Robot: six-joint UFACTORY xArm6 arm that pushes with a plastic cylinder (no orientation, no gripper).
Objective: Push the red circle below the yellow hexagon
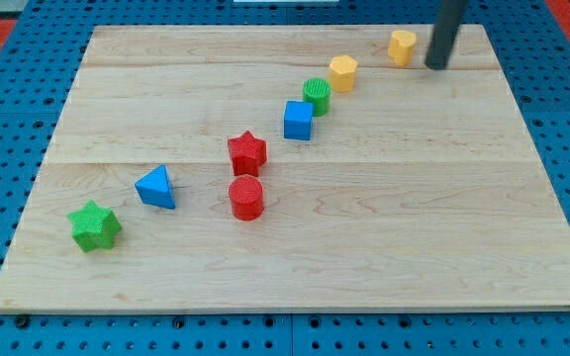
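Note:
The red circle stands near the middle of the wooden board, just below a red star. Two yellow blocks lie near the view's top: a hexagon-like one and another to its right; I cannot tell their shapes apart for certain. My tip is at the view's top right, just right of the yellow block near the top edge and far from the red circle.
A green circle and a blue cube lie on a diagonal between the yellow blocks and the red star. A blue triangle and a green star lie at the lower left.

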